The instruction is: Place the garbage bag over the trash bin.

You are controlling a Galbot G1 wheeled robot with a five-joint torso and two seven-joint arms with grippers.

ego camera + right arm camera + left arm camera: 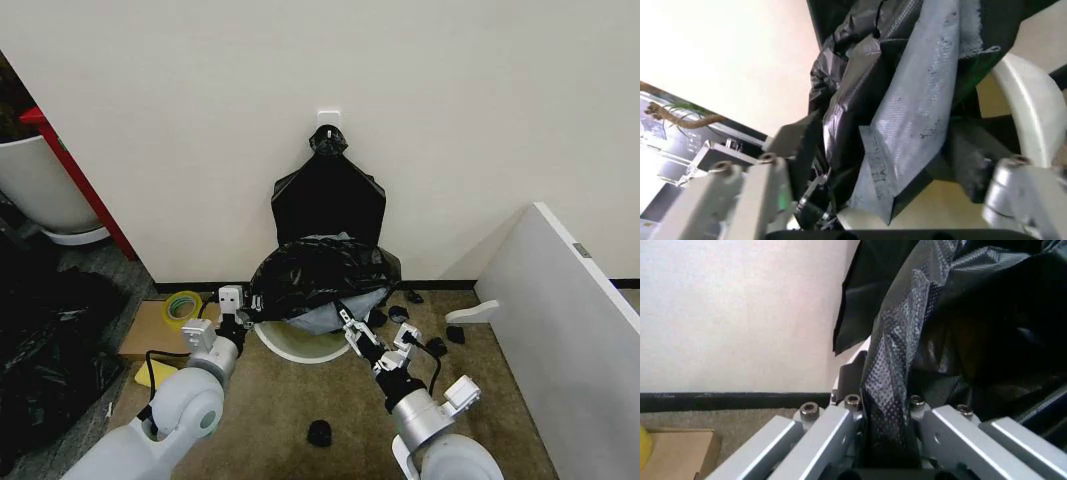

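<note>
My left gripper (237,322) is clamped on the garbage bag (320,275), a pinched fold running between its fingers (830,427) at the bin's left rim. My right gripper (352,330) is at the right rim, bag film between its fingers (740,185), still closing on it. The bag is bunched over the trash bin (300,345) by the wall, front rim bare. Black scraps (319,433) lie on the floor, a tape roll (182,306) on cardboard to the left.

A bare utility corner of an indoor room: plain cream wall (200,120) with black skirting strip (200,287), brown carpeted floor (280,410), flat cardboard box (150,328), yellow tape roll (182,307), leaning white board (570,330).
</note>
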